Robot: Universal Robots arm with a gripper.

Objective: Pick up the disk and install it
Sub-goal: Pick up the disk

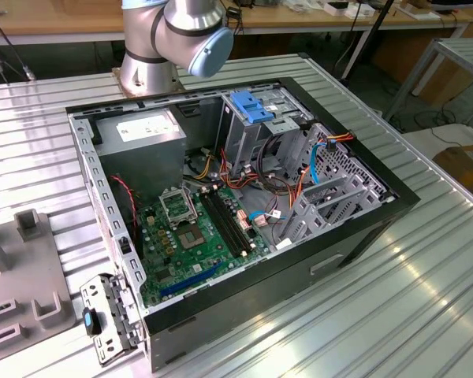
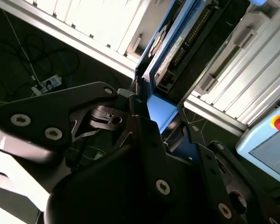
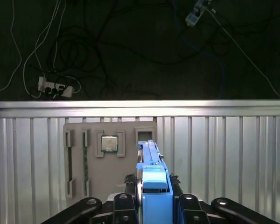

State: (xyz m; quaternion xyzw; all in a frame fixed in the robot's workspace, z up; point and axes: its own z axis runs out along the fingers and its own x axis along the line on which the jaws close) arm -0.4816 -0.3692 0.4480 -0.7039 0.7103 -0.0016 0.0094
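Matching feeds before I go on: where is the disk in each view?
First wrist view: the disk, edge-on, clamped in the hand.
Second wrist view: the disk juts out from the hand toward the ribbed table.
Exterior view: the blue piece in the case is a bracket.
Shared landmark: the ribbed table.

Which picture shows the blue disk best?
The second wrist view: the disk shows its dark side and blue frame there, held in the gripper. The first wrist view sees the disk edge-on, mostly its blue frame.
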